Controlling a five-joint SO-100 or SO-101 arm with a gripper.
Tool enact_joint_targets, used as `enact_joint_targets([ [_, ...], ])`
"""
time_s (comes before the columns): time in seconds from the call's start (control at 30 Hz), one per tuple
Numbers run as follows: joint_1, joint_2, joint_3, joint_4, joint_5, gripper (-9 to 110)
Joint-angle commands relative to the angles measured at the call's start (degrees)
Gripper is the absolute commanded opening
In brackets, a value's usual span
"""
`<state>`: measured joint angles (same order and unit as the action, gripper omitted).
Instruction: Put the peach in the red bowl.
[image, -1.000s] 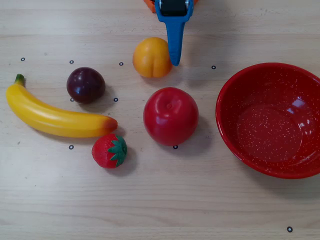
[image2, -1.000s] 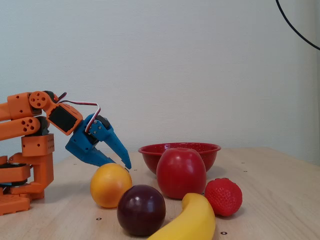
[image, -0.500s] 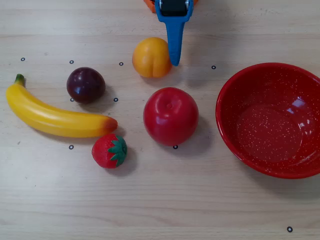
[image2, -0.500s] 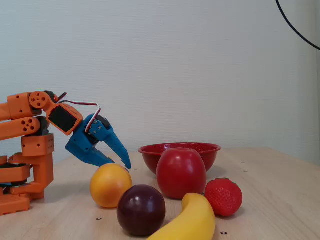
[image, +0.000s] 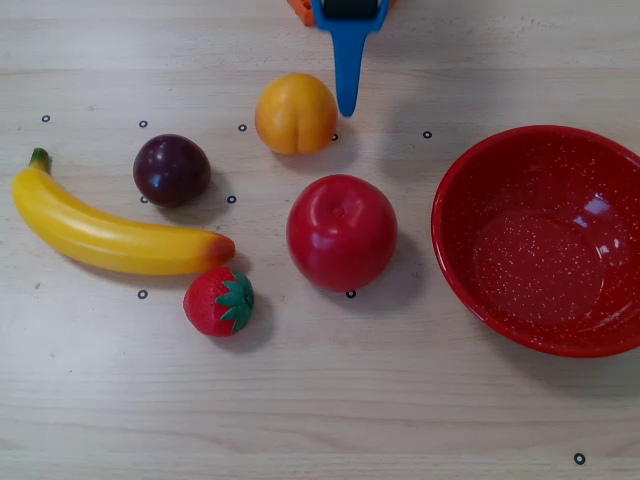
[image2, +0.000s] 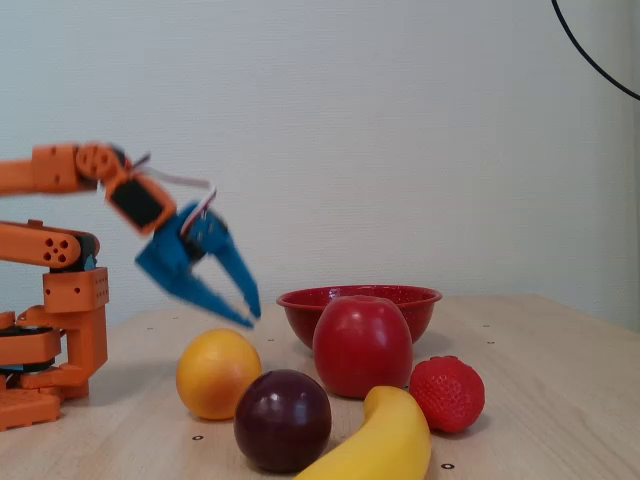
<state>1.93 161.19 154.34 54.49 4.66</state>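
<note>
the red bowl (image: 545, 240) sits at the right of the overhead view, glossy and flecked with white, and nothing lies inside it; only the speckled bottom and a few light glints show. in the fixed view it stands behind the red apple (image2: 362, 345), its rim (image2: 360, 296) partly hidden by that fruit.

the peach (image: 296, 113) rests on the table, well apart from the bowl, its crease facing down in the overhead view. the gripper (image2: 248, 308) hangs above and just beside it, blue fingers nearly closed and holding nothing; from overhead only one blue finger (image: 347, 70) shows clearly, its tip near the peach's right edge, and whether it touches is hard to say.

the plum (image: 172, 170), the banana (image: 110, 235) and the strawberry (image: 218, 301) lie to the left in the overhead view, the strawberry just under the banana's tip.

the table (image: 320, 400) is pale wood grain dotted with small black ring marks. behind it stands a plain pale wall (image2: 400, 130), with a dark cable (image2: 595, 55) curving across its upper right corner, and the orange arm (image2: 55, 290) at the left.
</note>
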Motion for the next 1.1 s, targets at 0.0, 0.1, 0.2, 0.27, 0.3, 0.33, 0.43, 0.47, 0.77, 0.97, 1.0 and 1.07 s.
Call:
enact_joint_targets([
  [0.0, 1.49, -3.08, -11.78, 4.13, 2.55, 0],
  [0.1, 1.58, -7.65, -20.39, 10.46, 2.81, 1],
  [0.2, 0.18, -13.27, -27.69, 17.93, 3.34, 10],
  [0.27, -1.41, -16.96, -31.55, 22.59, 4.31, 17],
  [0.3, -2.37, -18.63, -33.05, 24.70, 4.66, 19],
  [0.33, -3.43, -20.30, -34.54, 26.89, 5.27, 23],
  [0.43, -6.94, -25.49, -37.88, 32.43, 8.00, 32],
  [0.47, -8.09, -26.81, -38.76, 34.10, 9.14, 34],
  [0.77, -14.41, -32.43, -39.29, 37.53, 14.24, 44],
  [0.97, -17.31, -36.21, -37.97, 37.00, 17.23, 49],
  [1.0, -17.67, -36.74, -37.35, 36.65, 17.49, 49],
  [1.07, -18.02, -37.44, -35.33, 34.72, 18.11, 49],
])
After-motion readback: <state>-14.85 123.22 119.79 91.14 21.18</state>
